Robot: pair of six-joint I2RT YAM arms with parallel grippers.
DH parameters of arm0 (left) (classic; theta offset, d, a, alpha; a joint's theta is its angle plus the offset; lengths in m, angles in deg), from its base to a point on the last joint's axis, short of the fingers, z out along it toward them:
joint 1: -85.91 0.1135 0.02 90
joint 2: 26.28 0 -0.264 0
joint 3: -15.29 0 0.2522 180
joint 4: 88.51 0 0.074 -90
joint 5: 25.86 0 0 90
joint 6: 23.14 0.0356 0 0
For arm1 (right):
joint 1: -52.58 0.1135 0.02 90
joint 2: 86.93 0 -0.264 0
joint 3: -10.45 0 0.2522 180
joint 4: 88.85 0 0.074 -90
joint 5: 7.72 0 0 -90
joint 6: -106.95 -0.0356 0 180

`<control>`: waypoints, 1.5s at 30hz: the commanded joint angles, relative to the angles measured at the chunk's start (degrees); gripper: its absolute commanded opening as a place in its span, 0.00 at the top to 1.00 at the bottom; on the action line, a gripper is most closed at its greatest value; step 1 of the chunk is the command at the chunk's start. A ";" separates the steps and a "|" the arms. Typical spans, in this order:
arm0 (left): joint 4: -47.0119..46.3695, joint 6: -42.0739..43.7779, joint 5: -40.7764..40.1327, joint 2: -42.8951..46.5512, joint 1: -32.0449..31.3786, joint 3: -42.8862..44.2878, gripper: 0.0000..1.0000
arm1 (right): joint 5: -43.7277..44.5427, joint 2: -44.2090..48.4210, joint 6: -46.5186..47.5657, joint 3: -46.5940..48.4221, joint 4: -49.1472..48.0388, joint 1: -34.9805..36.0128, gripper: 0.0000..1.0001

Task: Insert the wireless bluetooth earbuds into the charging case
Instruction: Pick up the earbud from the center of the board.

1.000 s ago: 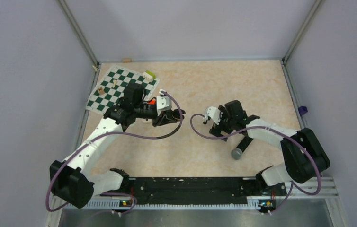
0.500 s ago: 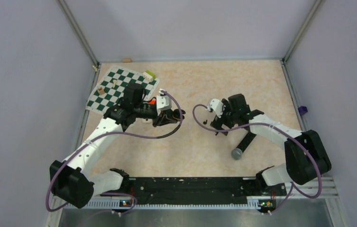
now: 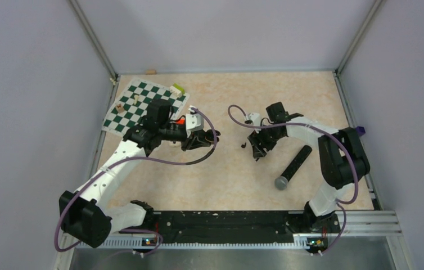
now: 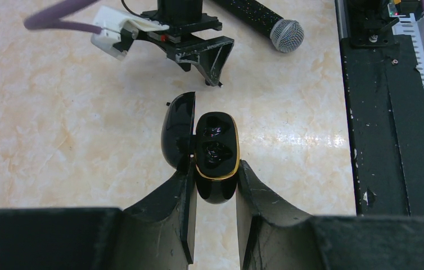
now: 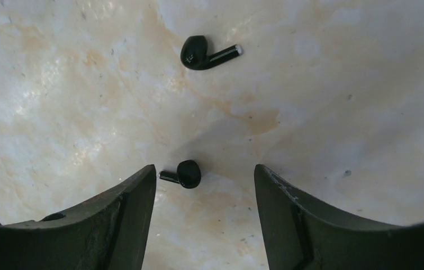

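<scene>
Two earbuds, black, are both lying loose on the table point(image 3: 226, 180), and neither is seated yet.

Item one, the first earbud point(image 5: 187, 174): it is sitting between the jaws of the right gripper point(image 5: 204, 171), its stem pointing toward one finger and touching neither.

Item two, the second earbud point(image 5: 201, 52): it is resting just to the left of that gripper, apart from it.

Change noted: over the past second the right arm has been folding back toward the far side, leaving the microphone point(image 3: 291, 169) fully uncovered. It is now poising its gripper directly over the first earbud. Its jaws, at their widest a second ago, are drawing in. At present they are standing moderately apart and gripping nothing. This is looking like the start of the first pick-up, so the task is sitting at an early stage.

Item three, the charging case point(image 4: 216, 154): it is being held left of centre by the left gripper point(image 4: 215, 174), whose jaws are clamping narrowly on the case's lower body. Its lid point(image 4: 177, 135) is standing open to one side. The wells are exposed and appear empty, awaiting delivery.
</scene>
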 commanded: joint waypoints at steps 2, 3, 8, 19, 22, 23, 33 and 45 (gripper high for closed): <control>-2.72 -0.16 1.57 0.81 0.08 -0.15 1.00 | -1.78 -0.73 -2.42 0.71 4.12 -0.24 0.37; -2.75 -0.17 1.53 0.71 0.08 -0.15 1.00 | -1.82 -0.74 -2.44 0.69 4.10 -0.25 0.38; -2.76 -0.18 1.54 1.08 0.08 -0.30 1.00 | -2.04 -2.04 -2.92 1.06 4.39 -0.23 0.50; -2.84 0.04 1.48 1.11 0.08 -0.42 1.00 | -2.04 -2.83 -3.01 0.90 4.37 0.24 0.59; -2.86 -0.01 1.49 1.10 0.08 -0.49 1.00 | -1.36 -3.12 -2.71 0.67 4.24 1.18 0.60; -2.80 0.05 1.46 1.03 0.08 -0.50 1.00 | -1.11 -3.24 -2.71 0.68 4.27 1.48 0.61; -2.84 0.21 1.39 1.13 0.09 -0.67 1.00 | -1.12 -2.39 -1.88 0.79 4.05 2.03 0.88; -2.84 -0.02 1.67 0.89 0.13 -0.59 1.00 | -5.69 5.20 -0.54 -0.17 1.68 2.03 0.93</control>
